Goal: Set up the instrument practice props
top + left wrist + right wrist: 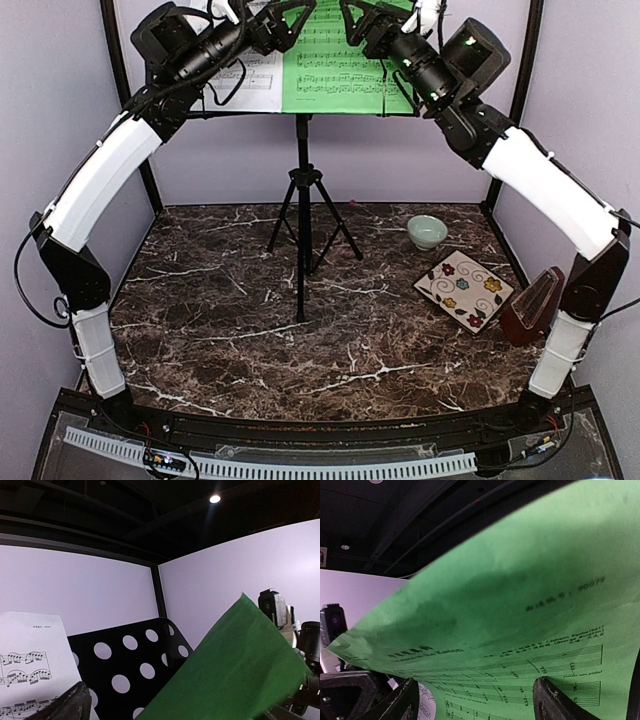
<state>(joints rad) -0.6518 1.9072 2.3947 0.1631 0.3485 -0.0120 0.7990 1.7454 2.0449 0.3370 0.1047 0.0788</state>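
Observation:
The black perforated music stand (303, 180) stands on tripod legs at mid-table. The white sheet (250, 80) rests on the left of its desk and the green sheet (340, 60) on the right. My left gripper (288, 22) is raised at the green sheet's top left. In the left wrist view one finger (67, 705) shows, set wide to the left; the green sheet (235, 670) hides the other. My right gripper (477, 700) is open, its jaws wide apart just in front of the green sheet (520, 605). The reddish-brown metronome (530, 305) stands at the right edge.
A square floral plate (463, 288) lies at the right, next to the metronome. A small pale-green bowl (427, 231) sits behind it. The tripod legs spread around the table's middle. Both arms arch up over the table's sides.

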